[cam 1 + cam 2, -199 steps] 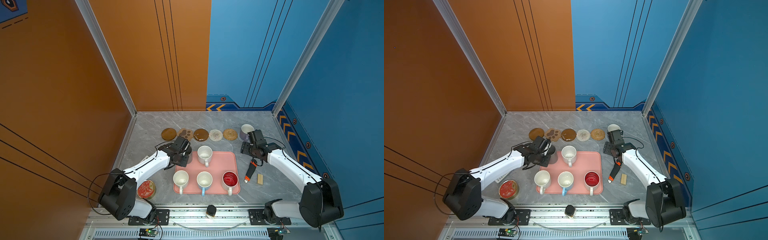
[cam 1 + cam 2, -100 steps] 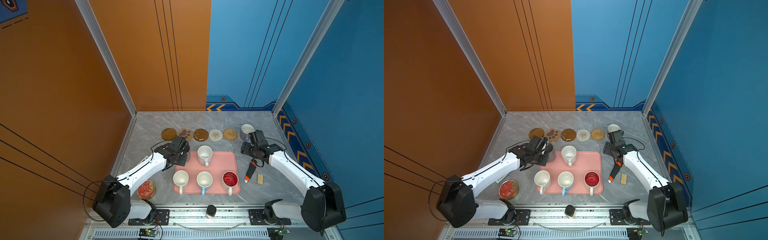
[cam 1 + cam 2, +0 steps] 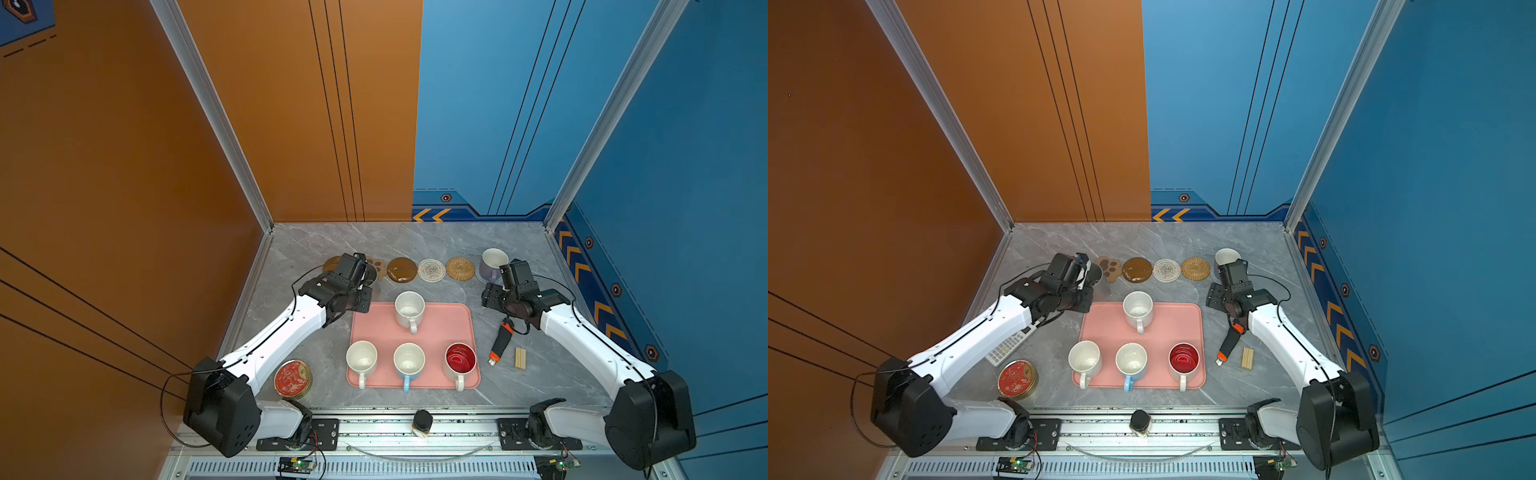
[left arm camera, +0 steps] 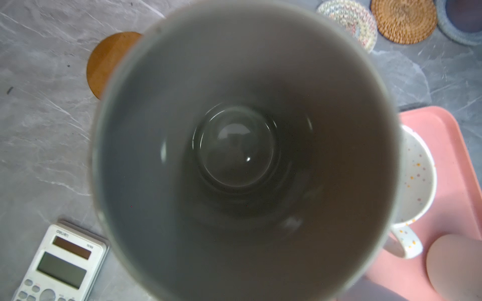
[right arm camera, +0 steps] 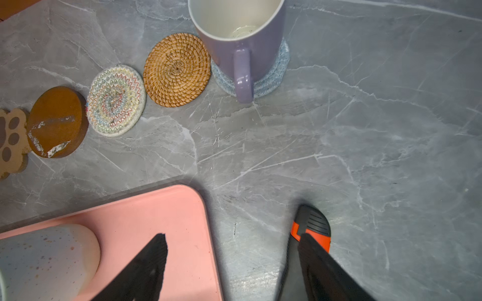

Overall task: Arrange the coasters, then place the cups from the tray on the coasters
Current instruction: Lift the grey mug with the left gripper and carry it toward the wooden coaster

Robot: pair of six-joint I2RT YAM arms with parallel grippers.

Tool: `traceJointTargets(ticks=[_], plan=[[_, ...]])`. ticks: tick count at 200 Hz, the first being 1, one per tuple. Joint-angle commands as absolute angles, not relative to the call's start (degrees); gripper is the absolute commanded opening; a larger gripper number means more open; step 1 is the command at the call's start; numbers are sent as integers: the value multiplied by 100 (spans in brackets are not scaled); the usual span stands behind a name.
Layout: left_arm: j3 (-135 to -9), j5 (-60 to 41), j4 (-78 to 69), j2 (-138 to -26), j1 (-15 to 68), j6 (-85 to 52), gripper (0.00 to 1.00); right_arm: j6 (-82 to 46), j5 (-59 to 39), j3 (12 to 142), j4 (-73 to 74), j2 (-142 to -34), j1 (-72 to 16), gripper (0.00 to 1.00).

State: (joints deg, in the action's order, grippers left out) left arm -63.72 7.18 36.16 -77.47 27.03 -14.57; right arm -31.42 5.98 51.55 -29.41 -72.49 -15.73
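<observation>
My left gripper is shut on the tall grey cup, whose inside fills the left wrist view and hides the fingers. The cup is at the left end of the coaster row, beside a brown disc and partly over the paw coaster. Further along lie a brown disc, a white woven coaster and a rattan coaster. The lavender cup stands on the grey-blue coaster. My right gripper is open and empty, short of it. The pink tray holds the speckled, white, light blue and red-inside cups.
An orange and black box cutter and a small wooden block lie right of the tray. A red-topped tin sits front left, with a calculator under the left arm. Walls close the back and sides.
My left arm has carried the grey cup from the tray's back-left corner toward the left end of the coaster row. My right gripper has barely moved.
</observation>
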Motion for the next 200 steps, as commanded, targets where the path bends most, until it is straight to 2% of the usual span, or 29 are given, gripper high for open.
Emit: traceJointTargets(ticks=[1,105,200], plan=[[-6861,791,3408,-7917,2454,-1316,0,-3198,510,5134,-3066,-7045,-1627,78],[-8125,536,3415,-9307,1374,-1054,0,-3109,475,5080,-3164,-6971,-1653,78],[-8813,576,3275,-10484,956,-1010,0,-3051,448,5168,-3339,-6975,-1605,78]])
